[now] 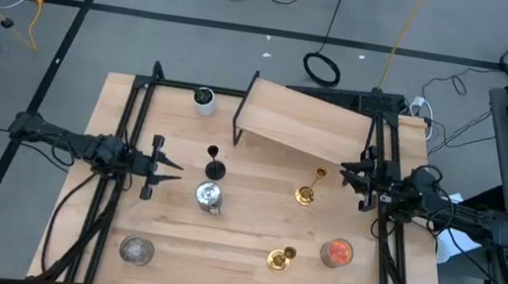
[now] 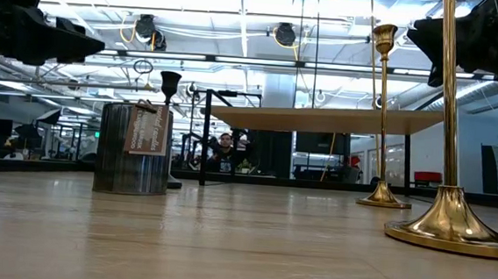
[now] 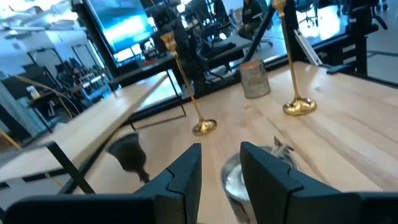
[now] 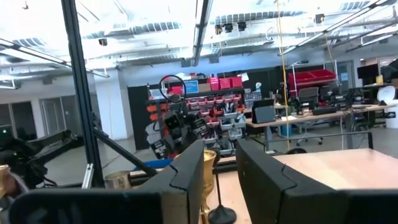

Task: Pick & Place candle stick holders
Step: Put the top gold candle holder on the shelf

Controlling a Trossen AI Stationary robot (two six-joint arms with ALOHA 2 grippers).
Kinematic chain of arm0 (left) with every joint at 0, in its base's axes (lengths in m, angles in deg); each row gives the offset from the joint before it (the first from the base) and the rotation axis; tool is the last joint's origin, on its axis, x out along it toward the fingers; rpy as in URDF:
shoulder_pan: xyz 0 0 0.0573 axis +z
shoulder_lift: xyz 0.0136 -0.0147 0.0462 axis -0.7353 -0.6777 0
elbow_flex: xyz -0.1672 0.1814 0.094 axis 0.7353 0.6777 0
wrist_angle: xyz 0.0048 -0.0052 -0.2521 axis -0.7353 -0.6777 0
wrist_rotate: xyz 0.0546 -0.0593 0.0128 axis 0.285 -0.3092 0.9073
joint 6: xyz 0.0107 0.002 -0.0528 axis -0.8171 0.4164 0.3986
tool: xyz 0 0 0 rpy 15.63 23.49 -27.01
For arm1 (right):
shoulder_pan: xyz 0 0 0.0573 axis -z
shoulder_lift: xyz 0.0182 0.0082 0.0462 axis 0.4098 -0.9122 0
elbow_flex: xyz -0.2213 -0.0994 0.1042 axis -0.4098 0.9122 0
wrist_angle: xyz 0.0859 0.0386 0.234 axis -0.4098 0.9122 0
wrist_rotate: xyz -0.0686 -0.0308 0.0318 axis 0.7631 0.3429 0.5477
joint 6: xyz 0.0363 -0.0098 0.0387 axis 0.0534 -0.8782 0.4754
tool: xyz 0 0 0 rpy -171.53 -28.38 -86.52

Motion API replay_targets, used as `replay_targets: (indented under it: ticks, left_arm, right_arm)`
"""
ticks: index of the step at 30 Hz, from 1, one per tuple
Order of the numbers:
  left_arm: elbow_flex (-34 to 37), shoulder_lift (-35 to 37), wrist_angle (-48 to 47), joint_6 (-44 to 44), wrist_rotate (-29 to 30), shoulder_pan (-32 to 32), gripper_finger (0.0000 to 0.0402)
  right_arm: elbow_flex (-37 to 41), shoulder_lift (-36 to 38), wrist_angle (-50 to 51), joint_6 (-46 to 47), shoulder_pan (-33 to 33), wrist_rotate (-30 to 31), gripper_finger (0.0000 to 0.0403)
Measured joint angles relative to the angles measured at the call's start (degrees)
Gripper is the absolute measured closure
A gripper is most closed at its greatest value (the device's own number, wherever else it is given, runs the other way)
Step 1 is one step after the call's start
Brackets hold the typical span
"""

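A slim black stemmed holder (image 1: 216, 167) and a silvery glass cup (image 1: 209, 195) stand at mid-table. A second silvery cup (image 1: 136, 249) stands near the front left. Two brass holders (image 1: 307, 191) (image 1: 281, 257) and an orange-red cup (image 1: 337, 252) stand to the right. My left gripper (image 1: 175, 170) is open, just left of the silvery cup (image 3: 239, 180), above the table. My right gripper (image 1: 349, 175) is open, just right of the farther brass holder; that holder's top (image 4: 208, 163) shows beyond the gap between the fingers.
A tilted wooden shelf board on a black frame (image 1: 306, 125) stands at the back. A small white cup with a dark inside (image 1: 204, 98) stands at the back left. Black frame rails (image 1: 129, 144) (image 1: 383, 230) run along both sides of the table.
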Motion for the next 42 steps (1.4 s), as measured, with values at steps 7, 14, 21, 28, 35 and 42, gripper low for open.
replay_targets:
  ticks: [7,14,21,28,35,42]
  left_arm:
    - [-0.7,0.0,-0.9,-2.1,0.0,0.0,0.0284]
    - [-0.7,0.0,-2.3,-2.2,0.0,0.0,0.0284]
    - [-0.7,0.0,-2.9,-2.3,0.4,0.0,0.0284]
    - [-0.7,0.0,-2.9,-3.7,3.0,0.0,0.0284]
    - [-0.8,0.0,-3.3,-5.5,3.0,0.0,0.0284]
    - [-0.8,0.0,-3.9,-5.5,3.4,0.0,0.0284]
  right_arm:
    - [0.0,0.0,0.0,-4.9,0.0,3.5,0.0314]
    - [0.0,-0.2,0.1,-5.6,0.0,6.0,0.0314]
    - [0.0,-0.5,0.3,-5.6,0.0,5.9,0.0314]
    - [0.0,-1.6,1.4,-5.6,0.0,5.8,0.0314]
    - [0.0,-7.2,0.1,-5.6,0.0,5.8,0.03]
    - [0.0,-11.5,-1.2,-5.5,-0.1,0.8,0.0237]
